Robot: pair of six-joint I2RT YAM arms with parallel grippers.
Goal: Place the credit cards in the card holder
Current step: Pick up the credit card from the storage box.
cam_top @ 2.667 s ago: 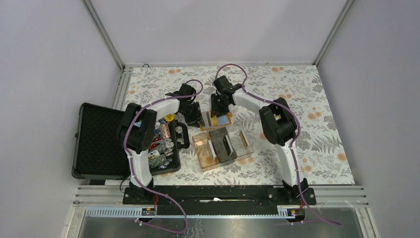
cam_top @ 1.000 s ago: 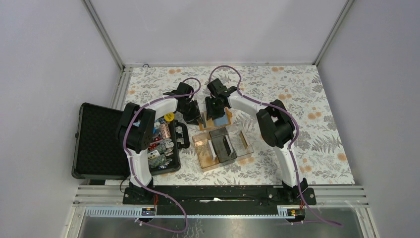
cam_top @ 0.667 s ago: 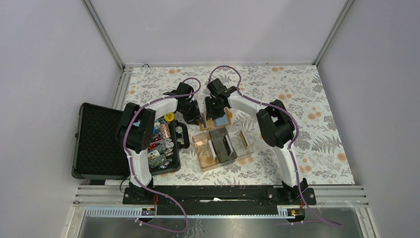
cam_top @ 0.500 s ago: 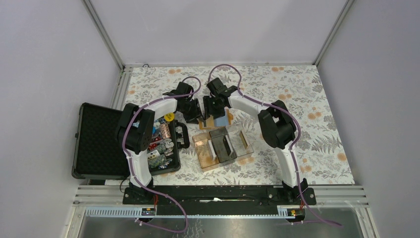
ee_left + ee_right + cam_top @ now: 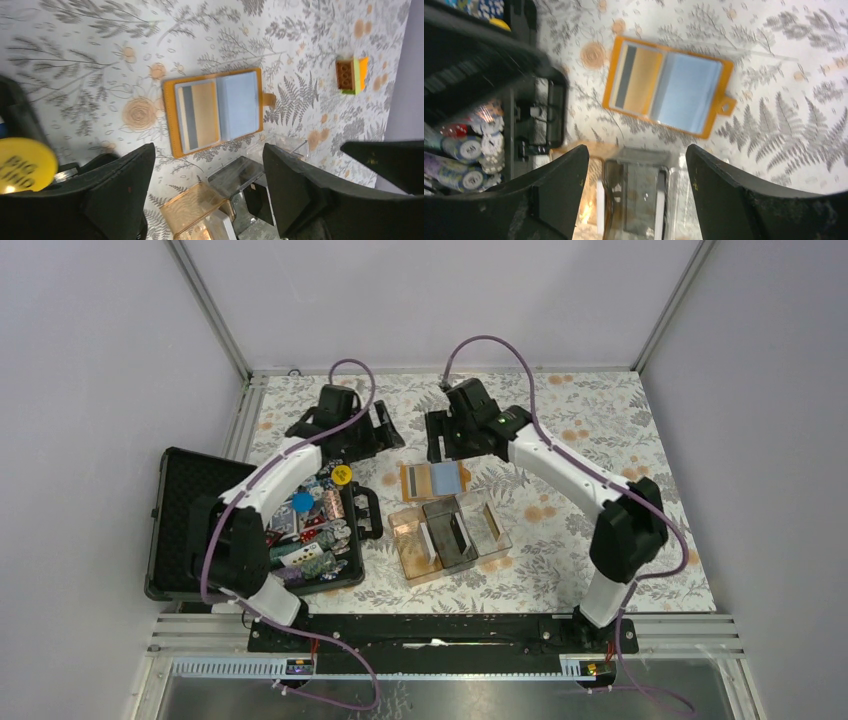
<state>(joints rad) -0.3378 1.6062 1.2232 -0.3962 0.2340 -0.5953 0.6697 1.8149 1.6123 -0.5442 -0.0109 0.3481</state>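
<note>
The card holder (image 5: 404, 479) lies open and flat on the floral table, an orange wallet with a small tab on its right edge. Two credit cards sit in it: a tan one with a grey stripe (image 5: 197, 116) on the left half and a pale blue one (image 5: 240, 104) on the right. The right wrist view shows the same holder (image 5: 716, 121) and cards. My left gripper (image 5: 385, 432) hangs open and empty above and left of the holder. My right gripper (image 5: 443, 447) is also open and empty, just behind the holder's far edge. Neither touches it.
A clear divided tray (image 5: 497, 530) stands just in front of the holder. The open black case (image 5: 200, 525) with round chips lies at the left, a yellow chip (image 5: 342, 475) at its far corner. A small orange and green brick (image 5: 352, 75) lies right of the holder.
Both grippers have opened and lifted away from the holder toward the back of the table. The holder, earlier partly covered by them, now lies in plain view with both cards in it.
</note>
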